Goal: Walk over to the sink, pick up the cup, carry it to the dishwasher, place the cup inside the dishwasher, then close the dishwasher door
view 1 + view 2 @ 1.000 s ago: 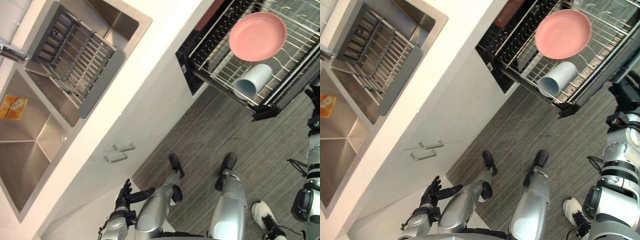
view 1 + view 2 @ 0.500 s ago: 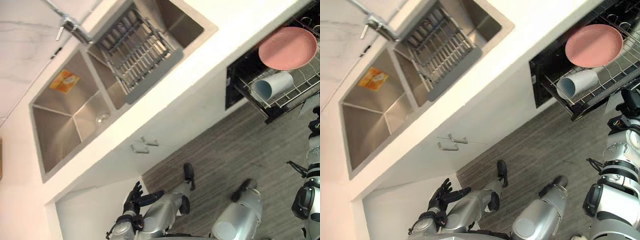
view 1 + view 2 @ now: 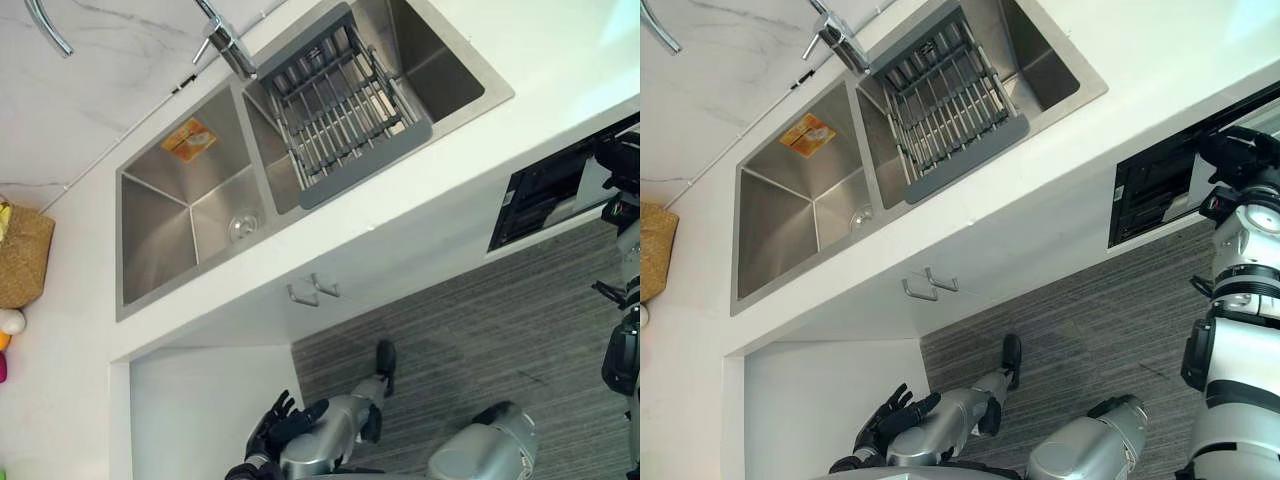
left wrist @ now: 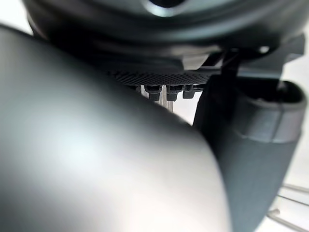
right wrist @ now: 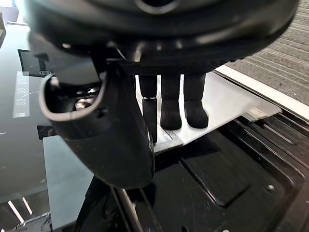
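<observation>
The dishwasher (image 3: 1152, 192) shows as a dark opening under the white counter at the right. My right hand (image 3: 1240, 150) is up at its front. In the right wrist view that hand's fingers (image 5: 171, 101) reach out straight and rest on a pale strip by the dark inner panel (image 5: 217, 169), holding nothing. A glossy dark panel with small markings (image 5: 26, 87) lies beside the thumb. My left hand (image 3: 275, 430) hangs low by my side with its fingers spread, and it is empty.
A steel double sink (image 3: 190, 220) is set in the white counter, with a grey drying rack (image 3: 340, 100) over its right basin and a faucet (image 3: 225, 45) behind. Two cabinet handles (image 3: 312, 290) sit below. A woven basket (image 3: 20, 255) stands far left.
The camera has swung left toward the sink, and the pulled-out rack with the pink plate and pale cup has been pushed back into the dishwasher. My right hand now sits higher, at the dishwasher's front.
</observation>
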Controlling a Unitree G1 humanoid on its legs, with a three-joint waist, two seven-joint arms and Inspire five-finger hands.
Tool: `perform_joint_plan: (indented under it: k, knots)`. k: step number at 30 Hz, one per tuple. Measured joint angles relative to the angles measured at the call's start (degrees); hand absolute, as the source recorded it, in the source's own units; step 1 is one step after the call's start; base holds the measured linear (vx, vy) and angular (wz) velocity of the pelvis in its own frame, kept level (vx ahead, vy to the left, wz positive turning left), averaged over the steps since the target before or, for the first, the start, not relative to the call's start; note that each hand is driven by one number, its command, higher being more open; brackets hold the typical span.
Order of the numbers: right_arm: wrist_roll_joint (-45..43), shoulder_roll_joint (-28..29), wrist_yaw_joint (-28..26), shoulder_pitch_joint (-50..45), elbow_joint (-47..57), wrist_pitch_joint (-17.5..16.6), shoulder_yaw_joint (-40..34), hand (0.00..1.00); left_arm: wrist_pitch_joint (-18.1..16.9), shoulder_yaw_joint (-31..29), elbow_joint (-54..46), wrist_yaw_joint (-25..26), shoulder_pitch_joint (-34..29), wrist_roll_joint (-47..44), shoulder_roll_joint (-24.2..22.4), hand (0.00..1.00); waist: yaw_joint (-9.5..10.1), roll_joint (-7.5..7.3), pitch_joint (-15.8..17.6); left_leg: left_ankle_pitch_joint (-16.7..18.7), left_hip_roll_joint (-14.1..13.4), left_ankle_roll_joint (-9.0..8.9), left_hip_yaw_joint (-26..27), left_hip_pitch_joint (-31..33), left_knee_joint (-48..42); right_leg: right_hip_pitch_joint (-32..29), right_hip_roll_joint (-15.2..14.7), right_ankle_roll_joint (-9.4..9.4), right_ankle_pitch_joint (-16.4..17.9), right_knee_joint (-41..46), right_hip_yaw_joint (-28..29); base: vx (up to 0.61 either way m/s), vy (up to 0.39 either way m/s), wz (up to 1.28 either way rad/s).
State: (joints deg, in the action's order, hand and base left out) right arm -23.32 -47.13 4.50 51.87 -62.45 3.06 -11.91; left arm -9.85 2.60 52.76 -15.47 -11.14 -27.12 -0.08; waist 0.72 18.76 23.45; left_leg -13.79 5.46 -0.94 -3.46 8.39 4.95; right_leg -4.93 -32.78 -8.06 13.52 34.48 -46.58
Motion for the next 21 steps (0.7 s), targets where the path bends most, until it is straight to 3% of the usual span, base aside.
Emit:
perform_joint_plan:
  k: [3, 4, 7, 8, 9, 12, 13, 15, 16, 18, 21]
  knots:
    - [-2.48, 3.16, -3.62, -8.54, 3.75, -4.79, -3.31, 1.0, -0.8, -0.59, 1.02, -0.97, 0.41, -1.21, -0.04, 1.0, 1.15, -0.52, 0.37, 0.82, -2.63, -0.95, 1.36, -1.25, 0.01, 1.4, 3.66, 0.62, -0.99, -3.63, 0.46, 0.0, -0.097, -0.3]
    - [-5.0, 8.26, -5.07, -16.71, 6.54, -9.4, -7.28, 1.0, -1.01, -2.01, 2.15, -1.32, 1.2, -1.23, -0.14, 1.0, 1.32, -1.06, 0.61, 1.36, -4.07, -1.41, 2.27, -1.55, 0.01, 2.09, 5.66, 0.85, -1.34, -5.54, 0.35, 0.03, -0.126, -0.21]
    - [-7.03, 18.05, -6.2, -27.04, 6.93, -14.89, -12.41, 1.0, -1.11, -5.16, 3.93, -1.37, 1.83, -1.83, -0.14, 1.0, 1.28, -2.69, 1.07, 1.73, -5.45, -1.94, 2.83, -1.54, -0.11, 2.41, 7.61, 1.1, -1.65, -7.29, 0.39, 0.06, -0.121, -0.14]
    - [-6.89, 25.87, -5.88, -34.24, 4.61, -17.62, -15.3, 1.0, -1.05, -7.72, 4.37, -1.3, 2.08, -2.91, -0.14, 1.0, 1.3, -4.33, 1.65, 2.28, -6.25, -2.67, 3.42, -2.11, -0.36, 3.22, 8.73, 1.15, -1.75, -8.58, 0.57, 0.1, -0.135, -0.22]
    - [-6.75, 30.17, -5.56, -38.0, 2.03, -18.93, -16.58, 1.0, -1.04, -9.23, 4.77, -1.1, 2.07, -3.4, -0.14, 1.0, 1.52, -5.51, 1.51, 2.81, -6.74, -3.38, 4.29, -2.4, -0.5, 3.43, 9.4, 1.22, -1.89, -9.46, 0.98, 0.11, -0.128, -0.28]
    - [-6.02, 41.26, -3.89, -49.56, -1.89, -21.57, -21.35, 1.0, -1.81, -14.41, 6.7, -0.76, 1.99, -4.08, -0.16, 1.0, 1.15, -9.03, 0.6, 4.8, -8.35, -5.63, 8.18, -3.81, -1.4, 4.47, 11.97, 1.2, -3.14, -13.3, 3.17, 0.1, -0.103, -0.51]
    - [-4.56, 41.54, -3.29, -50.91, -1.57, -22.72, -21.78, 1.0, -2.0, -15.06, 6.77, -0.7, 1.95, -4.29, -0.08, 1.0, 0.79, -9.62, 0.36, 5.03, -8.63, -5.63, 8.81, -4.14, -1.48, 4.7, 12.62, 1.22, -3.67, -14.29, 3.79, 0.04, -0.058, -0.56]
    - [2.44, 41.97, 0.7, -55.41, -1.38, -21.84, -23.07, 1.0, -2.76, -16.09, 8.01, 0.65, 1.97, -4.27, 1.72, 1.0, -0.18, -13.2, -1.77, 6.12, -9.67, -5.13, 9.59, -6.24, -1.53, 7.2, 14.76, 1.12, -4.54, -17.54, 4.37, 0.03, -0.082, -0.31]
    - [3.84, 42.09, 1.49, -56.28, -1.37, -20.91, -23.07, 1.0, -2.84, -16.27, 8.04, 1.18, 1.97, -4.28, 2.09, 1.0, -0.08, -14.14, -2.48, 6.29, -9.91, -5.2, 9.73, -6.64, -1.58, 7.62, 15.12, 1.13, -4.57, -18.04, 4.4, 0.0, -0.084, -0.17]
    - [5.57, 42.97, 3.54, -57.9, -1.51, -16.41, -22.71, 1.0, -2.72, -16.44, 8.09, 2.53, 1.99, -4.29, 3.55, 1.0, 0.07, -16.99, -5.05, 6.64, -10.77, -5.21, 10.19, -7.67, -1.59, 8.7, 16.35, 1.24, -4.64, -19.39, 4.72, -0.02, -0.068, -0.14]
    - [6.98, 43.8, 3.45, -57.85, -1.5, -13.41, -20.88, 1.0, -2.35, -17.53, 8.22, 3.61, 1.98, -3.96, 3.43, 1.0, 0.36, -17.67, -6.1, 7.27, -11.32, -5.04, 10.39, -9.52, -2.22, 11.18, 17.49, 1.35, -5.32, -21.14, 4.85, -0.05, -0.046, -0.08]
